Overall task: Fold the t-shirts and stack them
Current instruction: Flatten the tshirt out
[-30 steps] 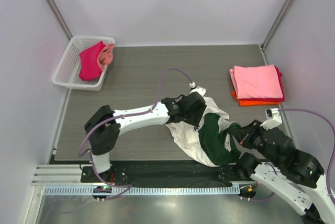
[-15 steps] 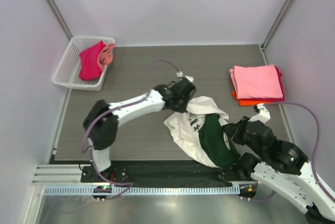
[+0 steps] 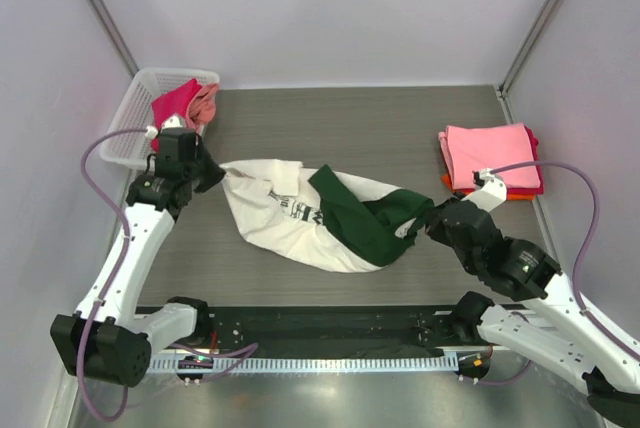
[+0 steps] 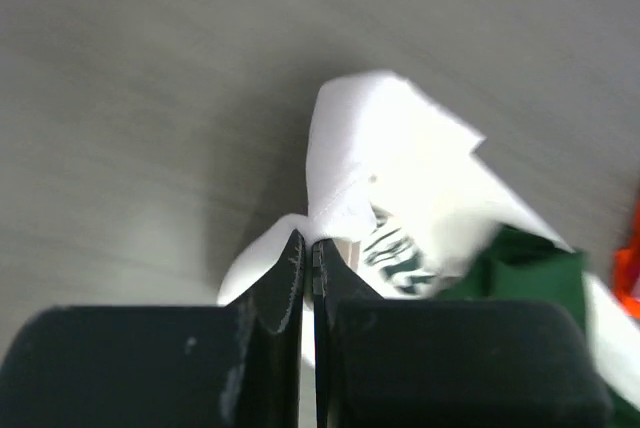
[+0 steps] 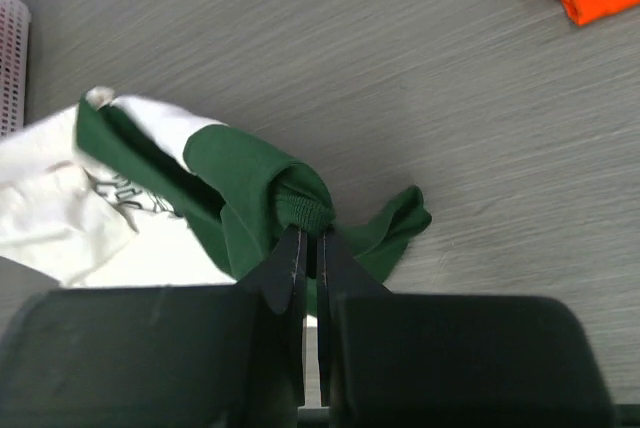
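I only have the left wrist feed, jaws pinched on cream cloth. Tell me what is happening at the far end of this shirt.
Observer: The right gripper is shut on the dark green sleeve of the cream t-shirt, so the shirt is held at both ends.
Operator: Now report where the folded stack sits.
Observer: It is at the right edge of the table, beyond the right gripper, with a folded pink t-shirt on top.
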You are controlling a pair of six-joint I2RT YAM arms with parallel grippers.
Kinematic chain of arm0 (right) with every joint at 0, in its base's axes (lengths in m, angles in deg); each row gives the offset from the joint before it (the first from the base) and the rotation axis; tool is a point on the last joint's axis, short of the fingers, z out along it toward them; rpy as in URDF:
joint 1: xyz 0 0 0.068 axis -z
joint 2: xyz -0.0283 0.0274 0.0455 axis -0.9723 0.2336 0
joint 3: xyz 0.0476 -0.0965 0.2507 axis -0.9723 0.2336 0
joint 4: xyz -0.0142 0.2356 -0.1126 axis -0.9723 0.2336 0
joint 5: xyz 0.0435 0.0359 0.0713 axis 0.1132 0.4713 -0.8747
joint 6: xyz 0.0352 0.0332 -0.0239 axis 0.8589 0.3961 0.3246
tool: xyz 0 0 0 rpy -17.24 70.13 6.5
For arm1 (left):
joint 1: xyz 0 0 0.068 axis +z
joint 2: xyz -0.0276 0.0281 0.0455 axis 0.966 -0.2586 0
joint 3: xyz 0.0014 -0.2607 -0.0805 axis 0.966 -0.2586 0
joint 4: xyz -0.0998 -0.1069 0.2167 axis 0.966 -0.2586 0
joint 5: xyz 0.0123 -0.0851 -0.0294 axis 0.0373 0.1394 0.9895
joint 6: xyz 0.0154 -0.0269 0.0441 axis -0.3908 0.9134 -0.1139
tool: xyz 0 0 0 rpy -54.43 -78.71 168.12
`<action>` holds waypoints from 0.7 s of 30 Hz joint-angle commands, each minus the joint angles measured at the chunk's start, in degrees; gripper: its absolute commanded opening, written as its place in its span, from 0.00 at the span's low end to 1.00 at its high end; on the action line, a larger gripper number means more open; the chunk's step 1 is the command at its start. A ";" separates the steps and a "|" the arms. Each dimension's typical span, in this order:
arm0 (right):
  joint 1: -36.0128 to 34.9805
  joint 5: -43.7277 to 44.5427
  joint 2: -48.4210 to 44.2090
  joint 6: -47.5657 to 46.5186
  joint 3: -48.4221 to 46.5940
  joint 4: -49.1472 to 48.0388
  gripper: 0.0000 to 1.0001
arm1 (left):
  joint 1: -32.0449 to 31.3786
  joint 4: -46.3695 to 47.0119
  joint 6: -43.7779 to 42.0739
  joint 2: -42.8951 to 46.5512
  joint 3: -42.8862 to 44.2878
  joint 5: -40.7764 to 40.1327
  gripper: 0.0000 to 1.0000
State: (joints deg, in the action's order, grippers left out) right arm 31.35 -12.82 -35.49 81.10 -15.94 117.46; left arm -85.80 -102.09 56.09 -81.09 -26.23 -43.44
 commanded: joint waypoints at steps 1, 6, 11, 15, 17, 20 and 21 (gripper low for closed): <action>0.32 3.55 2.14 -2.07 -0.84 -4.86 0.01 | 3.14 -1.88 0.34 2.58 -6.15 2.78 0.00; 2.77 -1.39 9.01 -4.02 3.56 -7.42 0.01 | 3.05 -3.28 2.54 6.11 -11.52 -2.40 0.31; 12.61 -7.43 11.55 -9.89 4.09 -13.66 0.01 | 2.18 -3.64 2.54 7.08 -11.61 -4.70 0.66; 18.95 -11.93 17.35 -13.42 1.46 -15.59 0.01 | -1.95 -3.29 1.67 5.50 -9.59 -7.42 0.72; 20.71 -12.11 18.50 -14.03 1.28 -16.30 0.01 | -5.20 -1.89 0.61 3.92 -7.93 -6.81 0.72; 22.47 -13.07 19.65 -14.21 1.98 -18.40 0.01 | -11.17 -0.65 -0.36 -0.82 -4.60 -8.47 0.72; 23.17 -13.07 20.00 -14.04 2.15 -19.19 0.01 | -12.75 -0.39 -0.71 -4.14 -3.45 -9.17 0.72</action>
State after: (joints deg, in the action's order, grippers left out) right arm 52.92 -24.80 -15.45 69.00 -12.11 103.37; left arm -94.21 -106.03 57.36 -80.31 -34.39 -49.89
